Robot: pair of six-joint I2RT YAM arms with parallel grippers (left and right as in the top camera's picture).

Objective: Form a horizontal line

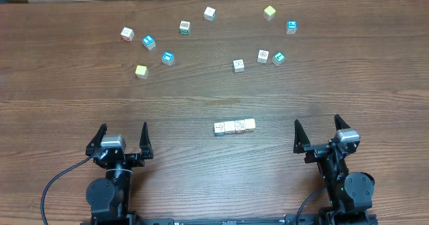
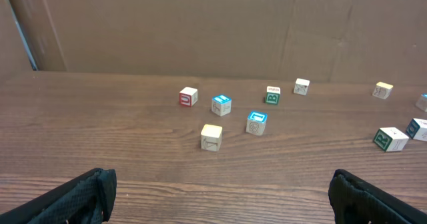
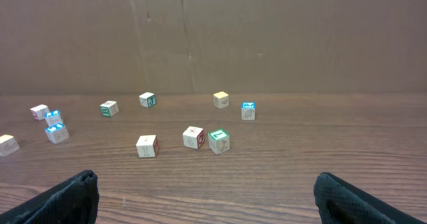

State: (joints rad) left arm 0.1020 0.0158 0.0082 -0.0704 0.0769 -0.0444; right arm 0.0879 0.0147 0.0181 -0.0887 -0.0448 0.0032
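Four tiny cubes made the horizontal line [image 1: 234, 126] on the brown table [image 1: 201, 185]. They touched side by side in a short, straight row. Three looked whitish with little prints on them. The one at the left end had a bit of blue on it, and the one at the right end looked pale yellow. The row lay near the front of the table, between the two arms and a little closer to the right one. It touched neither arm.

The left gripper [image 1: 123, 126] was spread wide and held nothing. In the left wrist view its black fingers [image 2: 73, 197] poked in at the two bottom corners, with only bare wood between them. The right gripper [image 1: 317, 120] was spread wide too, and nothing was in it. Its fingers [image 3: 60, 201] also sat at the bottom corners of its own view.

Many loose cubes [image 1: 238, 65] lay scattered farther back, well apart from the row. On the left side sat a red-marked cube [image 1: 127, 33], a blue cube [image 1: 149, 41], a second blue cube [image 1: 167, 57] and a yellow cube [image 1: 141, 71]. None of these touched each other. On the right side a far yellow cube [image 1: 269, 12] sat near a far blue cube [image 1: 291, 27]. A green-marked cube [image 1: 278, 58] sat just beside a white one. A brown cardboard wall [image 2: 200, 24] stood behind the table.
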